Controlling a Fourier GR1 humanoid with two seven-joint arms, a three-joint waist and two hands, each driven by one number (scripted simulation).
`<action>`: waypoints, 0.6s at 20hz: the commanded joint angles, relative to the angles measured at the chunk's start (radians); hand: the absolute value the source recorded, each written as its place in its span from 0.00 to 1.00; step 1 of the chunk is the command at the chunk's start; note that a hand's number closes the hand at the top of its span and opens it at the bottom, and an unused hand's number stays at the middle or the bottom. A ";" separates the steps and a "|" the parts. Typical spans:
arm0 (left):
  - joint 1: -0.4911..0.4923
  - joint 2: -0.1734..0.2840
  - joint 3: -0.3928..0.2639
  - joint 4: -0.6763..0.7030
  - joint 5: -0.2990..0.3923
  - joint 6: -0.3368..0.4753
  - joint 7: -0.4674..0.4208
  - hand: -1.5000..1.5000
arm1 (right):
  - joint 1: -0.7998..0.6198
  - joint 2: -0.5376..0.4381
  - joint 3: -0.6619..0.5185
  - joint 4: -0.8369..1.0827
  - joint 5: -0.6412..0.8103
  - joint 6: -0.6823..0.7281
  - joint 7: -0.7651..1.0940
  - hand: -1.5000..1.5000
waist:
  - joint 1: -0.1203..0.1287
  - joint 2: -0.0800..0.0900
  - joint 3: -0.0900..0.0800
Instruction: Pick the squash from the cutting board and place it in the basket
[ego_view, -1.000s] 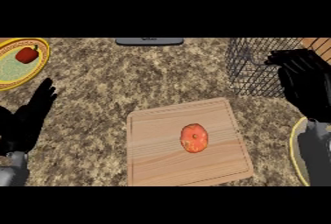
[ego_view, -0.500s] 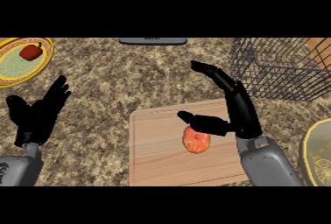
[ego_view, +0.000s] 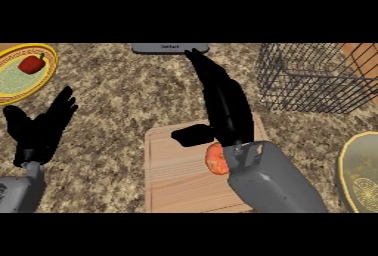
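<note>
An orange squash (ego_view: 215, 159) lies on the wooden cutting board (ego_view: 173, 175) in the lower middle of the head view. My right hand (ego_view: 225, 107) hovers above it with straight fingers pointing away and the thumb out to the left; the wrist hides the squash's right side. The hand holds nothing. A black wire basket (ego_view: 317, 77) stands at the upper right, apart from the hand. My left hand (ego_view: 40, 127) rests open at the left, fingers up.
A yellow plate (ego_view: 15, 85) with a red fruit (ego_view: 31, 64) sits at the upper left. Another plate (ego_view: 360, 175) shows at the right edge. A grey device (ego_view: 170, 48) lies at the counter's far edge.
My right hand has moved left and forward over the board, now covering part of the squash. The left hand has shifted slightly.
</note>
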 joint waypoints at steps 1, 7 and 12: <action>0.008 0.010 0.020 0.032 -0.006 0.005 -0.015 0.50 | -0.096 -0.100 -0.001 0.025 0.116 0.202 0.262 0.00 | -0.036 -0.011 -0.005; 0.048 -0.017 0.007 0.004 -0.008 0.003 -0.040 0.50 | -0.305 -0.133 -0.153 -0.085 0.015 0.554 0.603 0.00 | -0.014 -0.006 0.003; 0.003 -0.008 0.023 0.029 -0.004 -0.006 -0.038 0.50 | -0.280 -0.108 -0.219 -0.109 -0.217 0.737 0.665 0.00 | -0.032 -0.002 0.004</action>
